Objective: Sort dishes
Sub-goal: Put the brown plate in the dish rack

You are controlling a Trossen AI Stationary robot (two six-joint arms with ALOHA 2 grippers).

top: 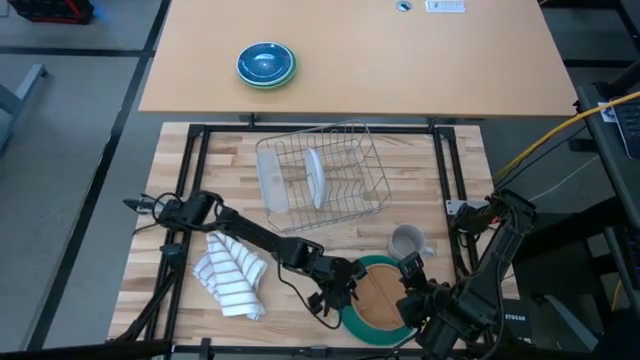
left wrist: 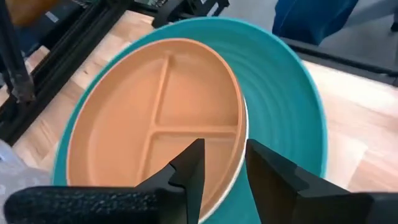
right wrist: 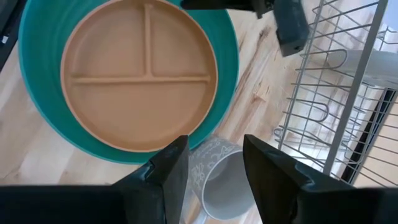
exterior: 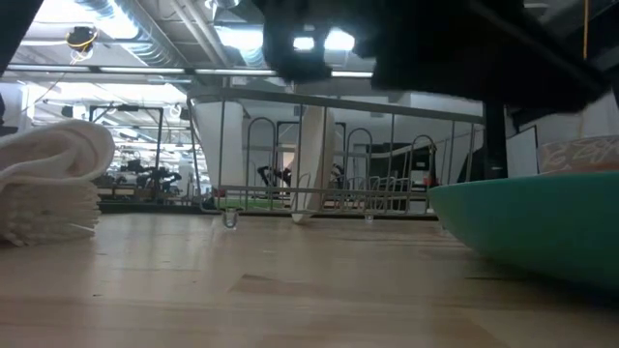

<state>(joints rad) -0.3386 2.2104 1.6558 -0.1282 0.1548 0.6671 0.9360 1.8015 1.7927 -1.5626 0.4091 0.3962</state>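
Straddling the tan plate's [left wrist: 155, 134] rim — left pincer [left wrist: 222, 165] spread — right pincer [right wrist: 214, 163] spread over the grey mug.

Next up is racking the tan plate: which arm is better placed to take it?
Left, probably. The left gripper is open with its fingers straddling the tan plate's rim, atop the green plate. The right gripper is open over the grey mug instead.

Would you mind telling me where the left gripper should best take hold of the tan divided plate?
Probably by its raised rim: the tan plate lies flat inside the green plate, so only the edge offers purchase. The left gripper already straddles it, one finger inside, one outside.
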